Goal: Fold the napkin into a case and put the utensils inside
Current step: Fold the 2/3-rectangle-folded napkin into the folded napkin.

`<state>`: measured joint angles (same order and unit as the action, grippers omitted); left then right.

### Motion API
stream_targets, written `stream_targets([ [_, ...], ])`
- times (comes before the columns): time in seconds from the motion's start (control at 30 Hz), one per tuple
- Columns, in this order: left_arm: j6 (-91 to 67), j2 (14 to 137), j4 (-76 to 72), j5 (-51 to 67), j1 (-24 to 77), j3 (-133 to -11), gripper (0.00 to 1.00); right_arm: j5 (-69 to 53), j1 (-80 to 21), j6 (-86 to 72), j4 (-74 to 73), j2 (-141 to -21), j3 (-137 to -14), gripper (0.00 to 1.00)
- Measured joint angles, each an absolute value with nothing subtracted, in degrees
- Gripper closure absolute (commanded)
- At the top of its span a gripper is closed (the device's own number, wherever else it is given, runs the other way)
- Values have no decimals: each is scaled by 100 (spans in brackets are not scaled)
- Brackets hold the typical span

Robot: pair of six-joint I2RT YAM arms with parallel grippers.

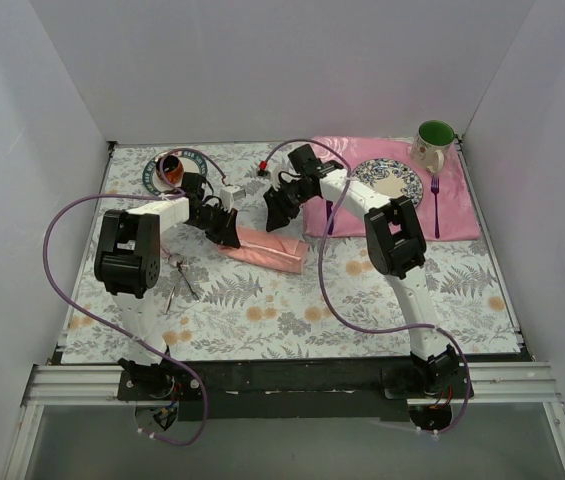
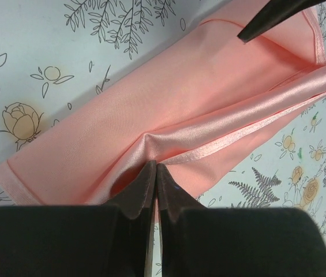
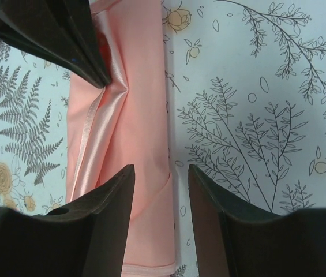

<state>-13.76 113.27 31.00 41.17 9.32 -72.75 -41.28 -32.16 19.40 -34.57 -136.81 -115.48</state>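
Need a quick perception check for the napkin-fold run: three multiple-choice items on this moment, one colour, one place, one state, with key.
1. The inside of the mug is: A green; B red; C blue.
2. The silver utensils lie: A in the mug; B on the table, left of the napkin; C inside the napkin.
3. The left tool is: A open above the cloth; B shut on a napkin fold; C holding a spoon.

Key: A, green shows inside its rim. B, they lie bare on the printed top. B, its fingers meet on puckered cloth.
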Motion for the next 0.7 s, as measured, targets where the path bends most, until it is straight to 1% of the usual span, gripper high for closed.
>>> stream_targets([
  [0.17, -1400, 11325, 3127, 4119, 932, -7266, 100, -4222, -3280, 1975, -3347, -13876, -11546, 62],
  [0.27, -1435, 11268, 3131, 4132, 932, -7181, 100, -4305, -3345, 2143, -3371, -13906, -11406, 69],
  [0.3, -1446, 11231, 3157, 4141, 932, -7129, 100, -4355, -3374, 2224, -3413, -13906, -11347, 74],
  [0.4, -1498, 11076, 3249, 4160, 934, -6914, 100, -4558, -3454, 2495, -3463, -13900, -11220, 81],
  [0.53, -1616, 10803, 3417, 4163, 941, -6584, 100, -4875, -3520, 2842, -3516, -13793, -10921, 85],
  [0.7, -1905, 10245, 3723, 4213, 993, -6333, 100, -5120, -3581, 3426, -3795, -13520, -10412, 86],
])
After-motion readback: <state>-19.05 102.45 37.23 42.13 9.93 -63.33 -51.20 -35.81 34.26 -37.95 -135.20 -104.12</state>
